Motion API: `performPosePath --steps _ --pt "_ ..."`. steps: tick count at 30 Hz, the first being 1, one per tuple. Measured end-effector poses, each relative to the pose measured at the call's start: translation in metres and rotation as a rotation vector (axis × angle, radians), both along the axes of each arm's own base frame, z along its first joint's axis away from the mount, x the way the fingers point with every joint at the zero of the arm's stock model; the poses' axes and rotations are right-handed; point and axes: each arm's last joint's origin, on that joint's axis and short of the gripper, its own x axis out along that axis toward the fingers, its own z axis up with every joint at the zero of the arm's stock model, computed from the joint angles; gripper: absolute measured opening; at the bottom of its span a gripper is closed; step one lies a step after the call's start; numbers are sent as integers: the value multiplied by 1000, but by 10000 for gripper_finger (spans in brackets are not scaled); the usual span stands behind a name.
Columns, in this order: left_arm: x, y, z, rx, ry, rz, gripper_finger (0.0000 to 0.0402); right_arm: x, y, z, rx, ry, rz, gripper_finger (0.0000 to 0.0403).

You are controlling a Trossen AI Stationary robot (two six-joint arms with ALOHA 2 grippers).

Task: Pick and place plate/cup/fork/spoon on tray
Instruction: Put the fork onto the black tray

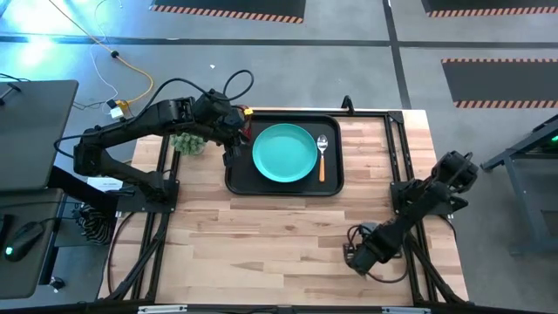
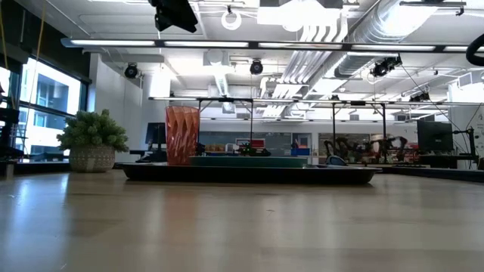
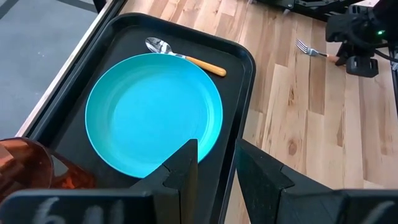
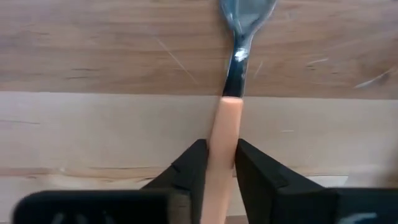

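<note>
Wooden table (image 1: 288, 235), your tray (image 1: 240, 181) at twelve o'clock: plate (image 1: 284, 153), spoon (image 1: 322, 155), cup (image 2: 181, 134) aboard. Right gripper (image 4: 220, 163), at four o'clock, pinches the fork (image 4: 225, 134). Left gripper (image 3: 216, 163), fingers parted, hangs over the tray's rim.

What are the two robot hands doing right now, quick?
Left gripper: open, empty, above the tray by the plate.
Right gripper: shut on the fork.

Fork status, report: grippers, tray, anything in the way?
Right gripper shut on fork, low on the table. Left gripper open above tray edge. Plate, spoon, cup on tray. Nothing blocking seen.
</note>
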Motion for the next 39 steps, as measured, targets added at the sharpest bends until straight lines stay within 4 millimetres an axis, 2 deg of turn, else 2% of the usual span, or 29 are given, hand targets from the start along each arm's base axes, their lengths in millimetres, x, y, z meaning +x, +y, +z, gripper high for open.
performPosePath --steps 5,11,16,28,39 --pt "0 0 0 1 0 -1 99 4 -4 0 16 17 -24 20" --pt "0 0 0 1 0 -1 99 7 -10 7 28 -15 -47 22" --pt "0 0 0 1 1 -1 99 11 -24 24 -23 -136 -74 21" --pt "0 0 0 1 1 -1 99 17 -87 75 -255 -412 -172 21" --pt "0 2 0 8 -4 11 99 15 -156 109 -388 -519 -149 25"
